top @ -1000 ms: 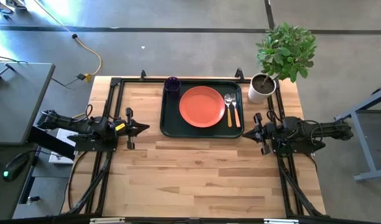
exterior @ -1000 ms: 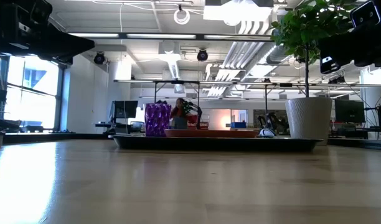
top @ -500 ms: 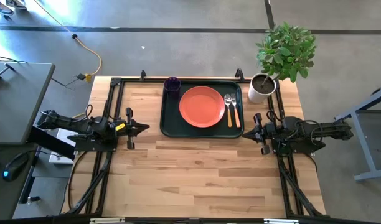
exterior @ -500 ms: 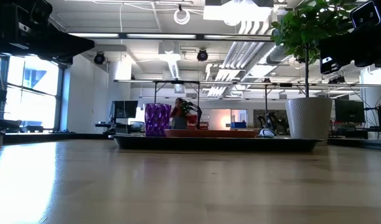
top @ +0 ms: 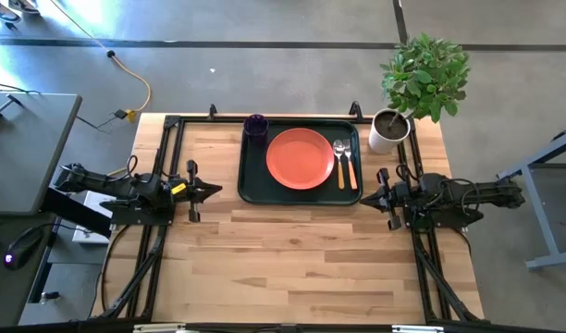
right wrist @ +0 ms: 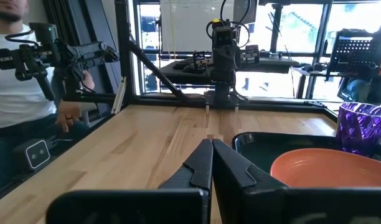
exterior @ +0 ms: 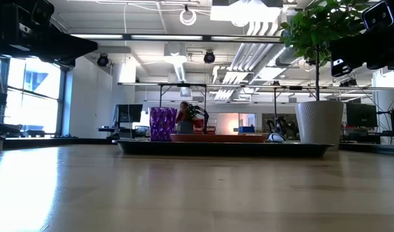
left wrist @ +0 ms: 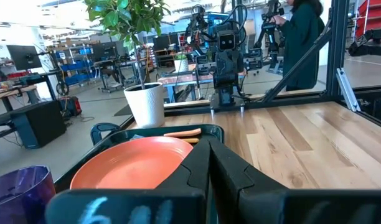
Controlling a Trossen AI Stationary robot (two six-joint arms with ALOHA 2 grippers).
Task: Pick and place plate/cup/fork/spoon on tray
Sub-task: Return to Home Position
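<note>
The dark green tray [top: 251,185] lies at the table's far middle. On it rest the orange-red plate [top: 300,158], the purple cup [top: 256,124] in its far left corner, and the fork [top: 340,164] and spoon [top: 350,165] side by side at its right. My left gripper [top: 216,191] is shut and empty, left of the tray. My right gripper [top: 364,198] is shut and empty, at the tray's near right corner. The plate [left wrist: 131,163] and cup [left wrist: 19,190] also show in the left wrist view.
A potted plant in a white pot [top: 389,131] stands at the table's far right corner. Black frame rails [top: 167,157] run along the left and right sides. Bare wood [top: 292,268] fills the near half. A person [right wrist: 19,81] stands beyond the table's near side in the right wrist view.
</note>
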